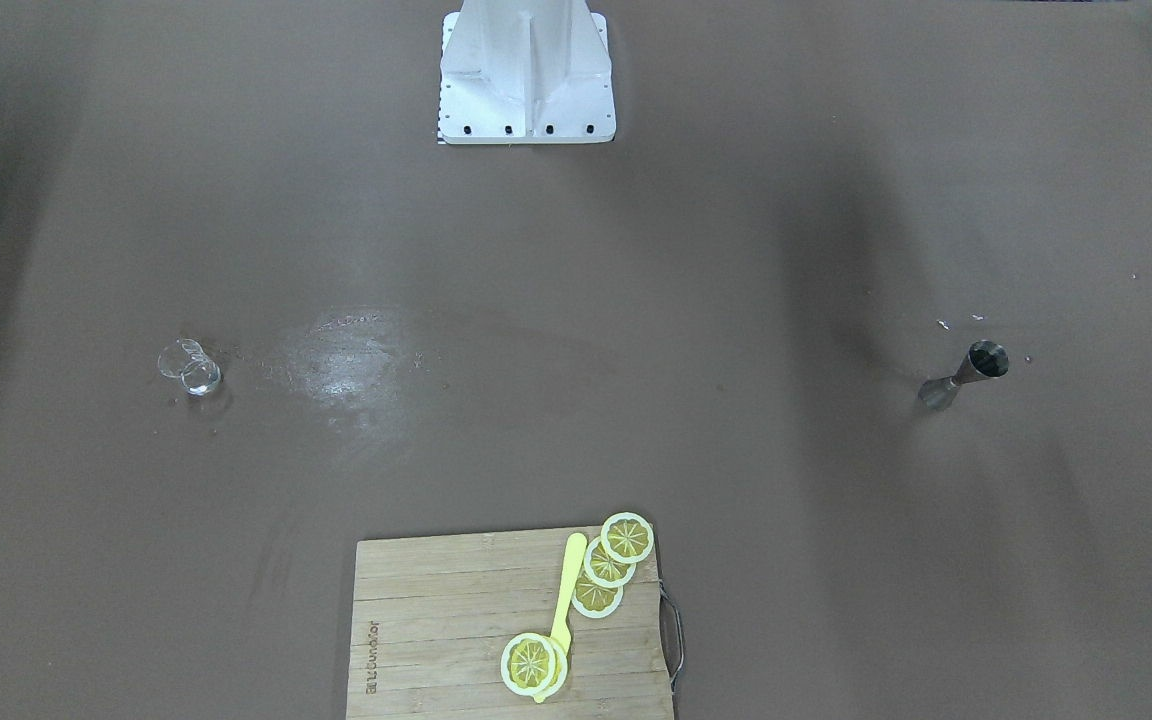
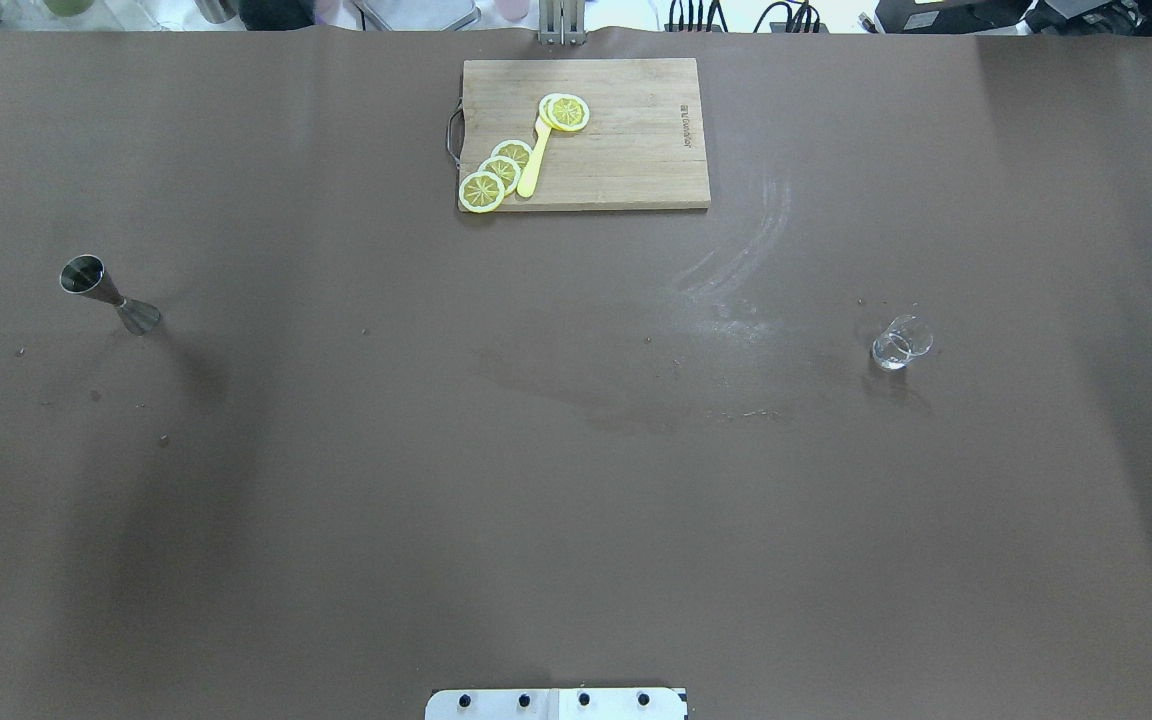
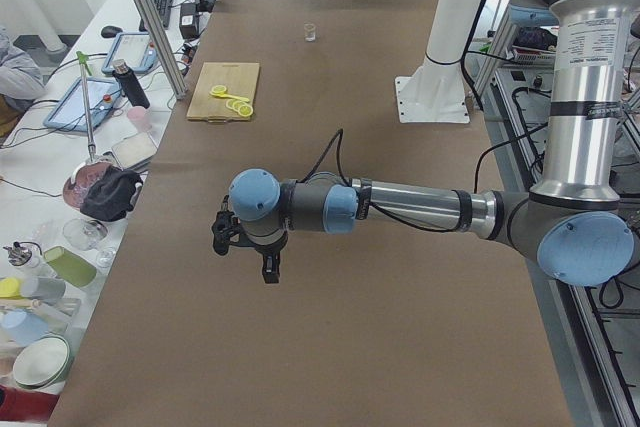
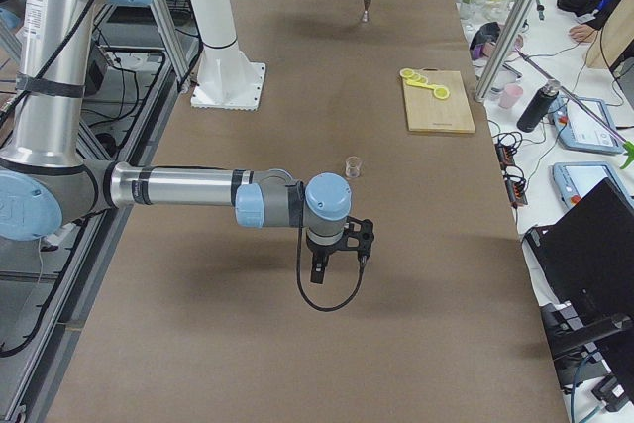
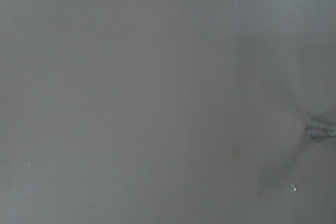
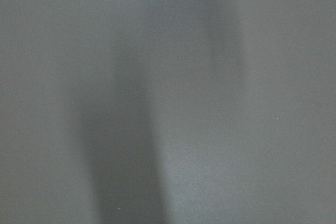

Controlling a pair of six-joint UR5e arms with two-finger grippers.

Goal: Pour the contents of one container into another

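A steel jigger [image 2: 108,294] stands upright on the brown table on my left side; it also shows in the front view [image 1: 966,374] and at the edge of the left wrist view [image 5: 320,128]. On my right side stands a small clear glass [image 2: 899,343] [image 1: 191,367] [image 4: 353,165]. The left gripper [image 3: 245,257] hangs above bare table, near the jigger. Near the glass but short of it, the right gripper [image 4: 342,257] hovers over the table. Both grippers show only in the side views, and both are open.
A wooden cutting board [image 2: 626,150] with lemon slices [image 2: 498,172] and a yellow knife [image 2: 533,160] lies at the far middle edge. The white robot base [image 1: 526,75] is at the near middle. Cluttered benches and a metal post [image 3: 150,17] flank the table.
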